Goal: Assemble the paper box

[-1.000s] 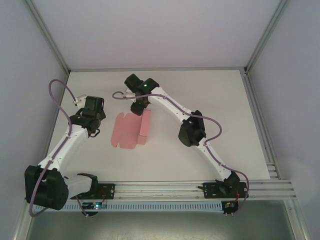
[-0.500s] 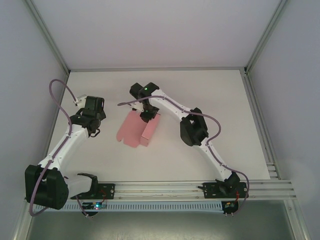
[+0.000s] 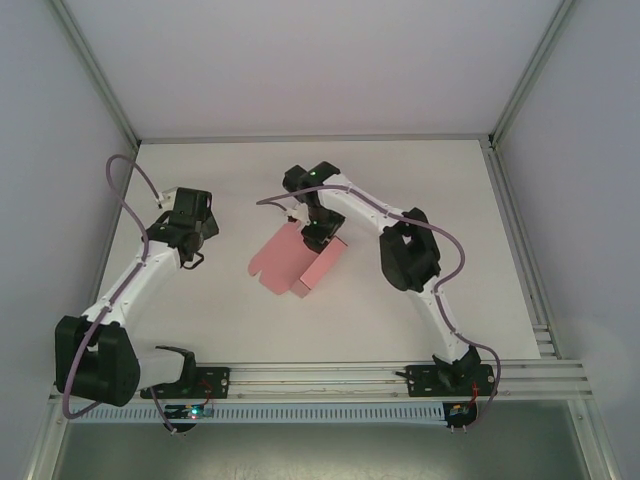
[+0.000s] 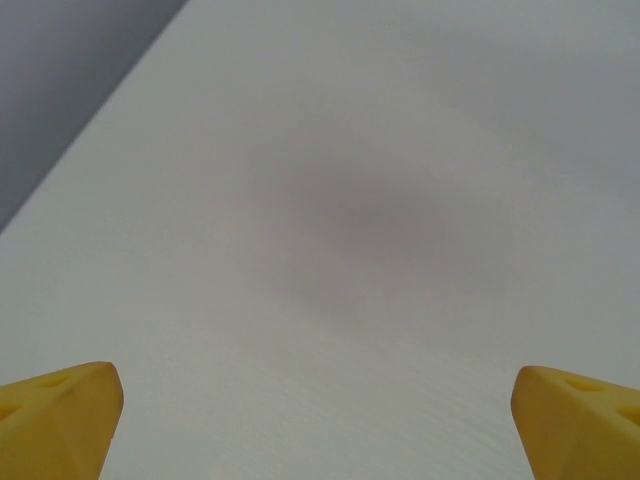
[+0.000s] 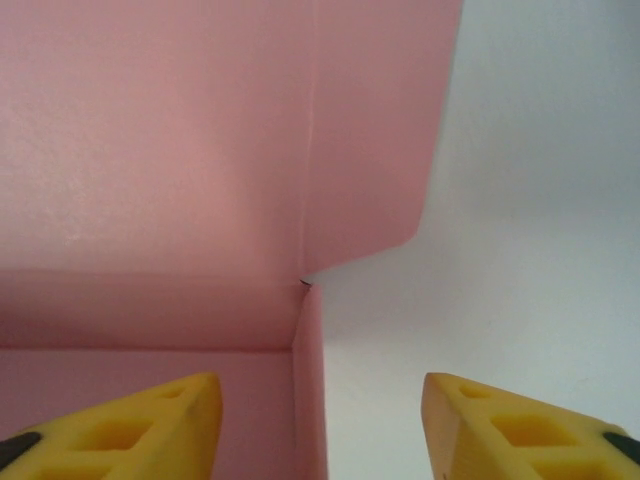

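The pink paper box (image 3: 292, 262) is lying half-folded mid bench (image 3: 450, 200) — flat panel, several walls standing. The right end effector (image 5: 320, 395) is hovering over its far end, fingers apart astride a wall corner, gripping nothing; the left end effector (image 4: 315, 390) is gaping wide, well apart.

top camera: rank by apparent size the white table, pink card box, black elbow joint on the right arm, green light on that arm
1. white table
2. pink card paper box
3. black elbow joint of the right arm; it sits raised, nearer the camera, so this rank is unsure
4. green light
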`<state>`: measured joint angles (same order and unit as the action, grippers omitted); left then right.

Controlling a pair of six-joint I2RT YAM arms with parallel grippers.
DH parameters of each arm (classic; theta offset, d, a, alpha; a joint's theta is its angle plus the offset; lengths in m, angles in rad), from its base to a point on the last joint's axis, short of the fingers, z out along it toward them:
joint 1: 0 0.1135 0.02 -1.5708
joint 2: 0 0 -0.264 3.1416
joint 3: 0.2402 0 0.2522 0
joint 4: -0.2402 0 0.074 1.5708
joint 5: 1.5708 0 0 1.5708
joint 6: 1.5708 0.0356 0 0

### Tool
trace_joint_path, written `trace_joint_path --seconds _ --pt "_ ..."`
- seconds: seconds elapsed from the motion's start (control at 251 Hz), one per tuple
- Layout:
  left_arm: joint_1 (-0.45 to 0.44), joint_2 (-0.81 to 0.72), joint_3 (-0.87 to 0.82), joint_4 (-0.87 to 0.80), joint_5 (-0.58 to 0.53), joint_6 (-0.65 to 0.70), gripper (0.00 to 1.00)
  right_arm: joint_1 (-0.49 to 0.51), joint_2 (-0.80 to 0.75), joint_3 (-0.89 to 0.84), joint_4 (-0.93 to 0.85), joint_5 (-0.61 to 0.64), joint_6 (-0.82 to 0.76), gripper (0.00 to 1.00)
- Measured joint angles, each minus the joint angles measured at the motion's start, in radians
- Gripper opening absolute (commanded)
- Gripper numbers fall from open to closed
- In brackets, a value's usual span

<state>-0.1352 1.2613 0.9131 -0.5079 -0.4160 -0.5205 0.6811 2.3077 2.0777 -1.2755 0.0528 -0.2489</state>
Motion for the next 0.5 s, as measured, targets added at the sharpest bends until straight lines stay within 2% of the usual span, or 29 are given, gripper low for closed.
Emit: trace_joint_path --seconds 0.212,0.319,0.407,0.499 --pt "0.0 0.049 0.009 0.024 0.081 0.002 0.99 -0.055 -0.101 -0.108 0.046 -0.082 0.065 0.66" --pt "0.0 0.072 0.019 0.029 0.104 0.008 1.0 -0.055 -0.135 -0.187 0.047 -0.115 0.088 0.66" --pt "0.0 0.084 0.029 0.031 0.113 0.015 1.0 -0.055 -0.14 -0.247 0.04 -0.137 0.111 0.6" --pt "0.0 0.088 0.032 0.037 0.121 0.018 1.0 -0.055 -0.14 -0.311 0.037 -0.155 0.142 0.44"
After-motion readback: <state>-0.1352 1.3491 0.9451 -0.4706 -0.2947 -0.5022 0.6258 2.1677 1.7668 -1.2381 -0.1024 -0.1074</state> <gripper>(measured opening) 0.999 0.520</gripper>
